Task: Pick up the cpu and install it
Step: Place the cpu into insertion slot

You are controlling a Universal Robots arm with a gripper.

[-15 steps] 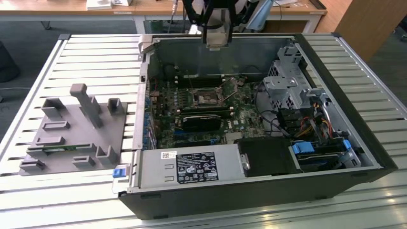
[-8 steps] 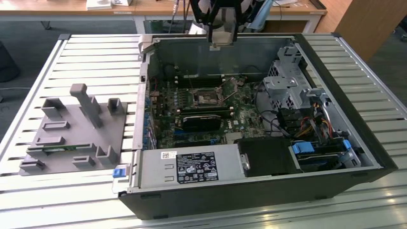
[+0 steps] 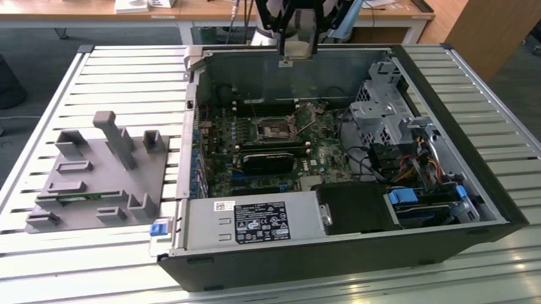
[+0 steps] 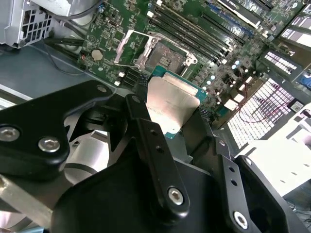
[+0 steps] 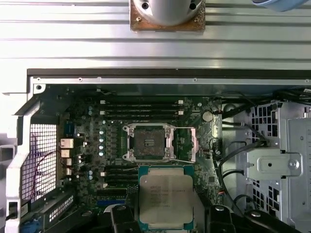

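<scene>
Jaws clenched on opposite edges of the cpu, the gripper hangs over the open computer case, carrying the chip flat, silver-grey lid up, well clear of the motherboard. On the board below sits the socket, its retaining frame swung open and its contact field bare; the chip is not yet seated in it. The risks appear to lie in the descent. The fingers hold only the chip's thin rim, so a slip could drop it onto the exposed contacts. A small tilt or sideways offset on the way down could land one corner first and bend those contacts. The raised frame stands close to the socket opening and could catch a finger. Whether the chip's orientation marks match the socket's cannot be told from these views, and a wrong rotation would stop it seating.
</scene>
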